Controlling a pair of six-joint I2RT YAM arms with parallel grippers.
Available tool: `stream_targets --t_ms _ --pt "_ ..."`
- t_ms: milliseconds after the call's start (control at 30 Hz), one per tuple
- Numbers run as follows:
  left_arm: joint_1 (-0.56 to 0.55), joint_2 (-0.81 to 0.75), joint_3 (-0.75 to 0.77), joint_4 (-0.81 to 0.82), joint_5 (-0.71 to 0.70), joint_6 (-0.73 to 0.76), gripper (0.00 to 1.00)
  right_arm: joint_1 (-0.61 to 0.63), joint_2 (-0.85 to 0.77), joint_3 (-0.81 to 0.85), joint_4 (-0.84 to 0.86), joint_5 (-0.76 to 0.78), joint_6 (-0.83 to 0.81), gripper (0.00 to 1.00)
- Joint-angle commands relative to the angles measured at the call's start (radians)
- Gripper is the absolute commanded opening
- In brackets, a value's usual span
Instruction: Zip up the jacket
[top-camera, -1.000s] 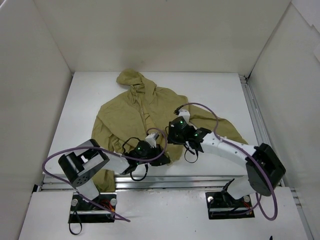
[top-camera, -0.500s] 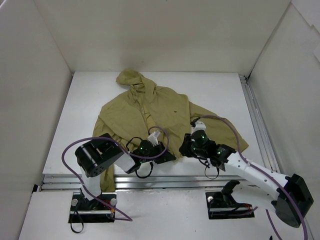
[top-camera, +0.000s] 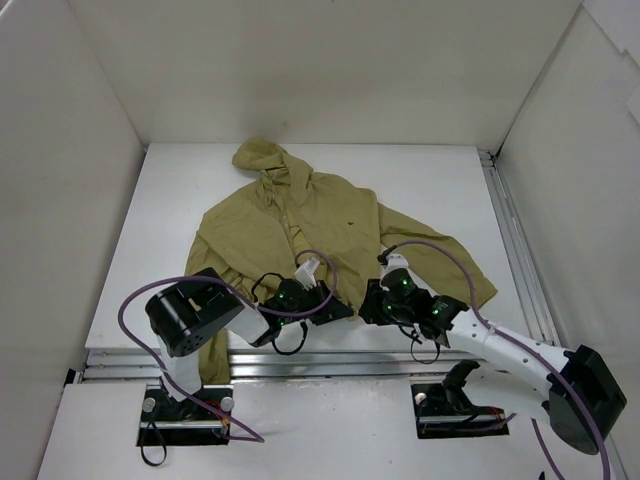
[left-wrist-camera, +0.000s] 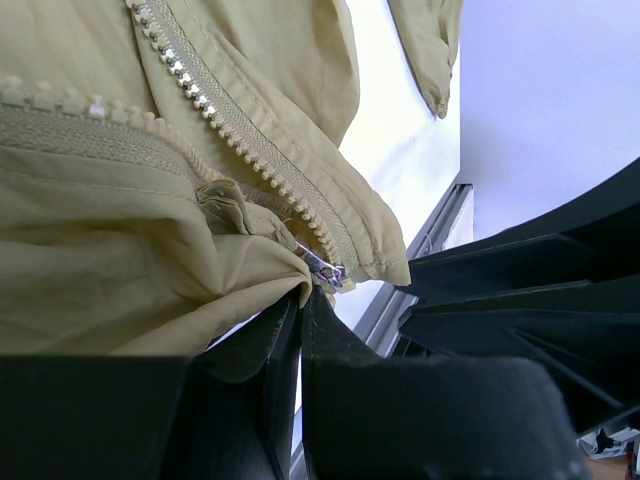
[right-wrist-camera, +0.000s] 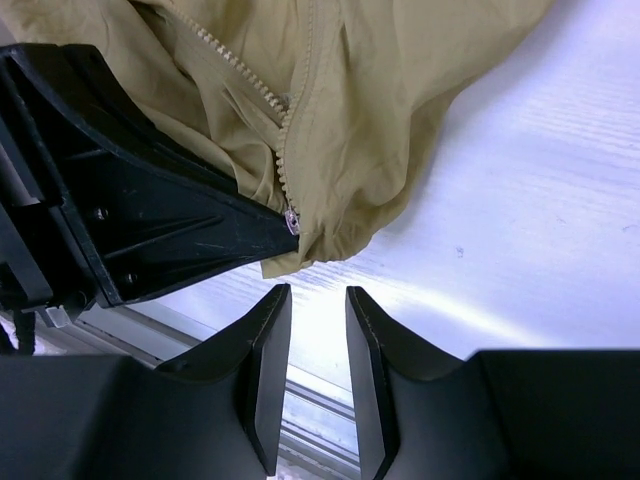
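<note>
Down at the near edge of the table (top-camera: 440, 185), the left gripper (left-wrist-camera: 300, 298) was clamped shut on the jacket (top-camera: 300, 215) at its bottom hem, right by the zipper's foot. The right gripper (right-wrist-camera: 318, 296) hung just beside that corner, jaws slightly apart, holding nothing. Best play, I'd say: left pins the hem taut, right nips the small metal slider (right-wrist-camera: 291, 222) squarely and draws it straight up the teeth. Farther out the jacket lay spread flat, its dark chest logo (top-camera: 352, 221) too small to read.
</note>
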Motion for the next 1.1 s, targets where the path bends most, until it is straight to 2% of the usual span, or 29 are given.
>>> stream_targets --t_ms 0,167,600,1067 --pt "0.005 -0.061 0.023 0.089 -0.009 -0.016 0.0 -0.004 0.016 -0.002 0.097 -0.037 -0.009 0.25" --pt "0.005 -0.063 0.015 0.11 -0.012 -0.025 0.0 -0.004 0.034 -0.026 0.176 -0.077 0.018 0.23" --pt "0.005 -0.093 0.003 0.124 -0.023 -0.025 0.0 -0.011 0.054 -0.058 0.215 -0.071 0.046 0.22" --pt "-0.004 -0.089 -0.008 0.155 -0.024 -0.02 0.0 -0.093 -0.024 -0.115 0.27 -0.117 0.107 0.22"
